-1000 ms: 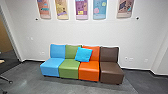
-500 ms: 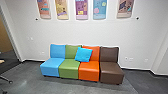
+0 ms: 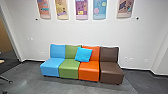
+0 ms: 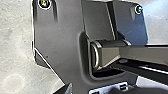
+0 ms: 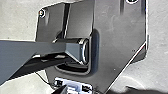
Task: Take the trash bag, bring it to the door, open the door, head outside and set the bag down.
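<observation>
Though aslant, blu cush. [image 3: 83,54] on chrs. [image 3: 89,72]

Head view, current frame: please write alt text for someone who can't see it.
A blue seat, a green seat, an orange seat and a brown seat stand side by side, left to right, before a pale wall. A bright blue cushion leans where green meets orange. Five colorful posters hang above.

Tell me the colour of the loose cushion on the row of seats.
The cushion is bright blue, seen best in the head view.
</observation>
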